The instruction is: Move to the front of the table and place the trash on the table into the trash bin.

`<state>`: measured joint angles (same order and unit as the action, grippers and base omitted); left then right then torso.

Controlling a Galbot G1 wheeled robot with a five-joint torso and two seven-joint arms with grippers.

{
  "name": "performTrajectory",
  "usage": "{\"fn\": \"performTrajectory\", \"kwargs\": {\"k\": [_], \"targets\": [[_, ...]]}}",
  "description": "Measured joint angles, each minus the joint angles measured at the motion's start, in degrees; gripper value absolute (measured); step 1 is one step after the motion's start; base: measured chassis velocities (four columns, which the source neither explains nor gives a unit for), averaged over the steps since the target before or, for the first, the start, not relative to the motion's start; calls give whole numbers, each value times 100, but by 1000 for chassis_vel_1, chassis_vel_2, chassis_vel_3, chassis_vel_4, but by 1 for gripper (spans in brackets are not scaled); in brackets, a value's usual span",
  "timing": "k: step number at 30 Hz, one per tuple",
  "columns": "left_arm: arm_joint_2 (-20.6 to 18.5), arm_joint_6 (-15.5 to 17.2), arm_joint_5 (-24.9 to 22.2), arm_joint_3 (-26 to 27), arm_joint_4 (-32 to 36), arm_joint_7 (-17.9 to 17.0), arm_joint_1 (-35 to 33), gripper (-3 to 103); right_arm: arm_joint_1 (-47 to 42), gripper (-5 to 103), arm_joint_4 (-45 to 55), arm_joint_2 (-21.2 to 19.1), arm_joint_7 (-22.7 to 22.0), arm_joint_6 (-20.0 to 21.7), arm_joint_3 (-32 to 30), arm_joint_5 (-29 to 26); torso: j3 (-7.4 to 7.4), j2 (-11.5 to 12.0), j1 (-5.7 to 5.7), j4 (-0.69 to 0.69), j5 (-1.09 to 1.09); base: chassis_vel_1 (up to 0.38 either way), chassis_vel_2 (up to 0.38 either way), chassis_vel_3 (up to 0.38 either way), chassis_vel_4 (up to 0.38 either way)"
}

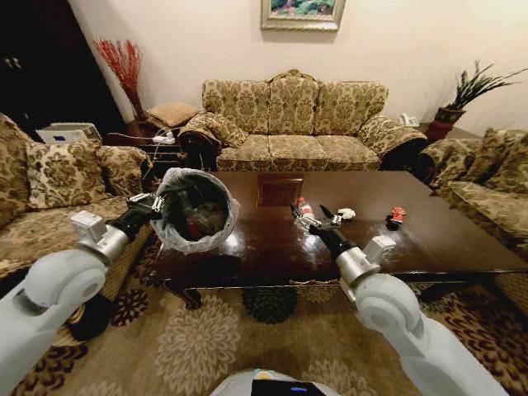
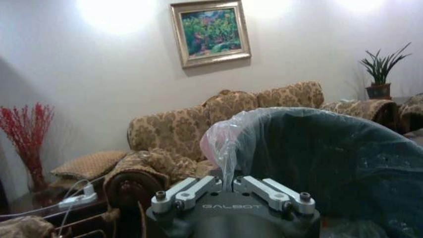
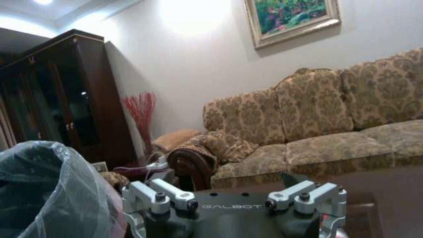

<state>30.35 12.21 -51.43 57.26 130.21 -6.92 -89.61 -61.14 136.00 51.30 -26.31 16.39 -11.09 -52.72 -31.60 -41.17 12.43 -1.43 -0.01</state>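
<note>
- Floral sofas (image 1: 293,115) ring the room, a framed painting (image 2: 211,30) hangs on the pale wall, and a patterned carpet (image 1: 206,342) covers the floor under us.
- Before us stands the table (image 1: 462,235), dark glossy reddish-brown wood with a square inset panel (image 1: 279,191).
- We hold the trash bin (image 1: 195,210) tilted at the table's left end with our left gripper (image 1: 153,202); its mouth faces us and the translucent liner puffs over the rim.
- From the left wrist view our left jaws are closed narrow on the liner's edge at the bin's rim (image 2: 233,168).
- Inside the bin we see some dark, reddish and greenish contents, too dim to name.
- Our right gripper (image 1: 309,219) hovers low over the table's middle, just right of the bin.
- Its jaws stand apart and empty, with the clear red-labelled bottle (image 1: 304,208) near one finger, not between them.
- In the right wrist view the right jaws look spread wide, with a hint of red and white near one finger (image 3: 327,225).
- A white paper wad (image 1: 346,214) lies on the table just right of the right gripper.
- A red wrapper (image 1: 396,217) lies farther right on the table, apart from the wad.
</note>
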Motion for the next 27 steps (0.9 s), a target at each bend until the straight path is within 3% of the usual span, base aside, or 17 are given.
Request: {"fn": "performTrajectory", "kwargs": {"k": [9, 14, 21, 27], "targets": [[59, -37, -25, 36, 26, 1, 0, 3, 16, 100, -42, -3, -12, -32, -3, 49, 0, 0, 0, 1, -2, -245, -260, 263, 262], [123, -86, -36, 77, 55, 0, -1, 3, 39, 100, -109, -18, -32, -102, 2, 115, 0, 0, 0, 4, 9, -199, -207, 179, 210], [177, -121, -48, 139, 32, -30, -9, 3, 38, 100, -172, -39, -39, -161, -44, 76, 0, 0, 0, 0, -7, -40, -21, 19, 16], [180, -122, -52, 142, 32, -38, -6, 3, 13, 100, -167, -43, -54, -160, -48, 80, 1, -1, -1, -2, -4, 35, 42, -14, -11]]}}
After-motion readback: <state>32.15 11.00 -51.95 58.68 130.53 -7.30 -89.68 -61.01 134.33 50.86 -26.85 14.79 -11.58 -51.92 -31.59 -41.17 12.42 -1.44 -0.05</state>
